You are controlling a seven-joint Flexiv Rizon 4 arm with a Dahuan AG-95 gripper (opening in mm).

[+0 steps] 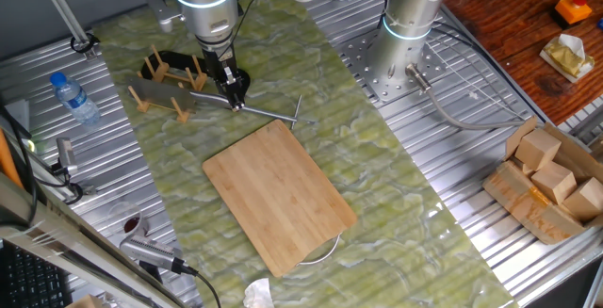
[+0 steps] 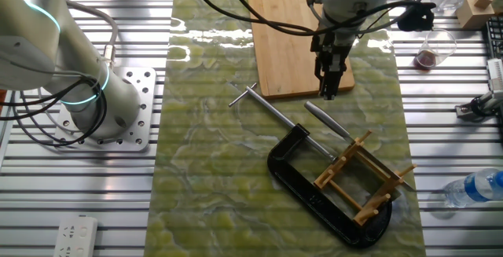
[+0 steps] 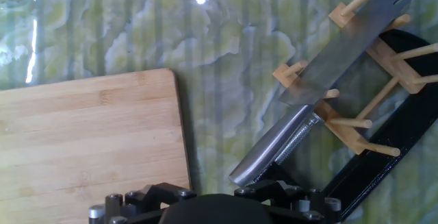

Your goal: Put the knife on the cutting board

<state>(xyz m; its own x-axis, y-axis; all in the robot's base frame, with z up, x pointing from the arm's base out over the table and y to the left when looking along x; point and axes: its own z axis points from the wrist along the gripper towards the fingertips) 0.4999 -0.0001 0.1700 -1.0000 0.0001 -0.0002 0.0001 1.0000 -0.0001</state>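
The knife (image 3: pixel 345 49) is a silver cleaver lying across a small wooden dowel rack (image 3: pixel 356 125), with its round steel handle (image 3: pixel 274 145) pointing toward the cutting board (image 3: pixel 89 142). The board is a plain tan bamboo rectangle, also seen in one fixed view (image 1: pixel 278 195) and in the other fixed view (image 2: pixel 291 37). My gripper (image 1: pixel 233 89) hovers well above the handle's free end (image 1: pixel 212 98), between the rack and the board. It looks open and holds nothing. In the other fixed view the gripper (image 2: pixel 329 90) is well above the handle (image 2: pixel 328 121). The hand view hides my fingertips.
A black C-clamp (image 2: pixel 330 206) lies under the rack, and its thin metal rod (image 2: pixel 271 108) reaches out toward the board's corner. A water bottle (image 1: pixel 73 98) stands at the left. Wooden blocks in a box (image 1: pixel 551 181) sit at the right. A second arm's base (image 1: pixel 405 35) stands behind.
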